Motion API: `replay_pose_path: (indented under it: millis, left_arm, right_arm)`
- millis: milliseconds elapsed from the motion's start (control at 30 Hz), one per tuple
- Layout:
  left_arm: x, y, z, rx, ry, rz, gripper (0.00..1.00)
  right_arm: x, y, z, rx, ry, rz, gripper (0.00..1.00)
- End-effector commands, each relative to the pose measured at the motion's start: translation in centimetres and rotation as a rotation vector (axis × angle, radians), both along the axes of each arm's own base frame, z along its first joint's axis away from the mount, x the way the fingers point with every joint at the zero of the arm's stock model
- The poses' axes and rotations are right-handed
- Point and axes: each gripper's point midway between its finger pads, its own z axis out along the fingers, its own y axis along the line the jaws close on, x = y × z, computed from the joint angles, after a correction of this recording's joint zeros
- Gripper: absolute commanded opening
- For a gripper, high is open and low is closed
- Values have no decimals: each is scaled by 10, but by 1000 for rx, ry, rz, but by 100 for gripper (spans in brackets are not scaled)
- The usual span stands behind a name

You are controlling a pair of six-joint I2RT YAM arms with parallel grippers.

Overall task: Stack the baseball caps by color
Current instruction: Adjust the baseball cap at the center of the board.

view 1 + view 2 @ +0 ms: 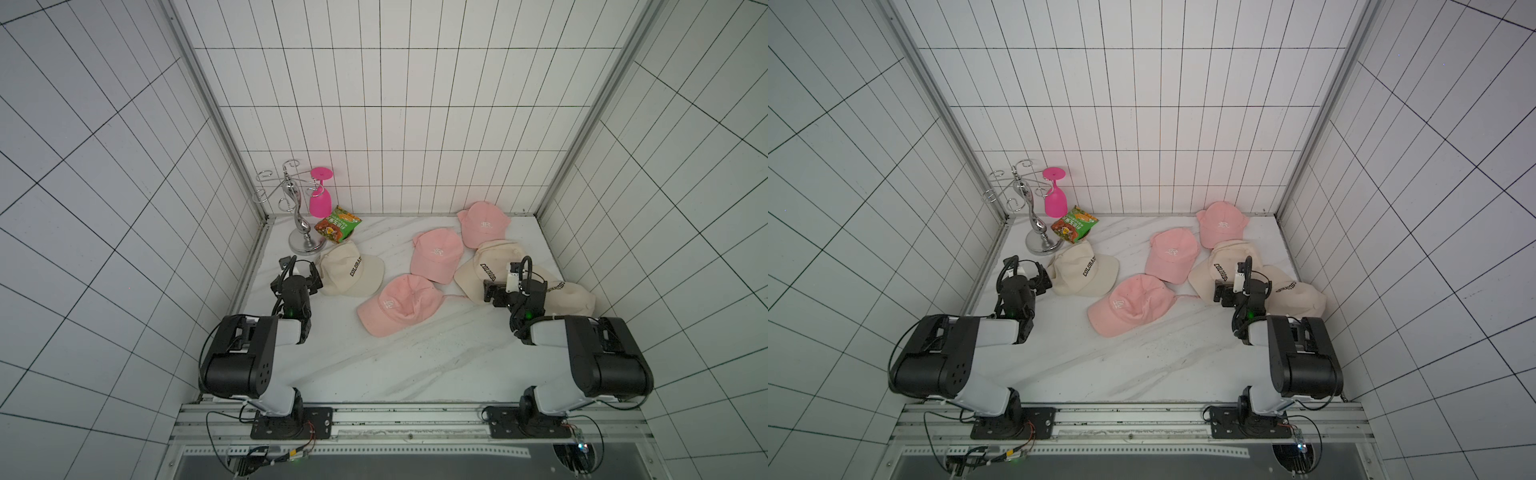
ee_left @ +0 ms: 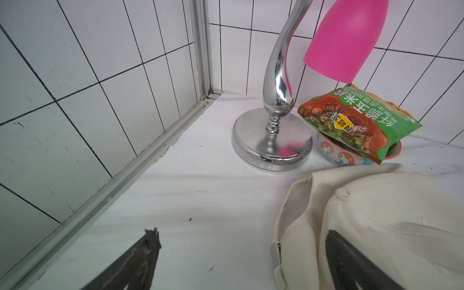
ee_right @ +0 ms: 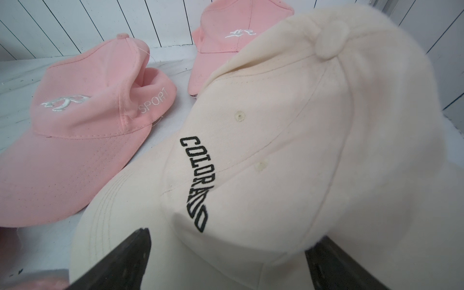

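"White marble is the table, the biggest thing here. What lies on it?" asks Mia.

"Six baseball caps, and none sits on top of another yet," says Tom. "In both top views, one cream cap lies left of the middle. A second cream cap and a third cream cap touch each other at the right of the frame. The front pink cap is in the middle, the middle pink cap is just above it, and the back pink cap is by the far wall, its brim meeting the second cream cap."

"And the shiny thing?"

"A silver stand at the upper left of the table. A hot-pink goblet hangs on it upside down."

"What do the grippers do?"

"The left gripper is spread wide and holds nothing. One finger is over the back edge of the first cream cap, the other over bare table. The right gripper is wide too, with the second cream cap's front between its fingers. I cannot tell if they touch it."

"Anything small?"

"A green snack bag rests on a little bowl beside the stand."
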Motion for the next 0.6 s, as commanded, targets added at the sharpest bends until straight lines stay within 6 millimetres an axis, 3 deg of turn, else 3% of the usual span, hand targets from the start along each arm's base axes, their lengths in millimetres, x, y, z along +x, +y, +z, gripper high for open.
replay_pose_path:
  millis: [0, 133, 333, 433, 567]
  left_arm:
    - [5, 4, 7, 15, -22, 11, 99]
    - [5, 4, 6, 15, -21, 10, 99]
    - [5, 3, 7, 15, -22, 9, 99]
    - [5, 3, 6, 15, -20, 10, 99]
    - [5, 3, 6, 14, -22, 10, 99]
  right_arm:
    - [4, -12, 35, -12, -98, -65, 99]
    - [-16, -24, 59, 12, -112, -164, 99]
    - [-59, -17, 89, 129, -117, -215, 100]
    - [-85, -8, 102, 222, -94, -209, 93]
    - [-120, 9, 105, 472, 11, -240, 81]
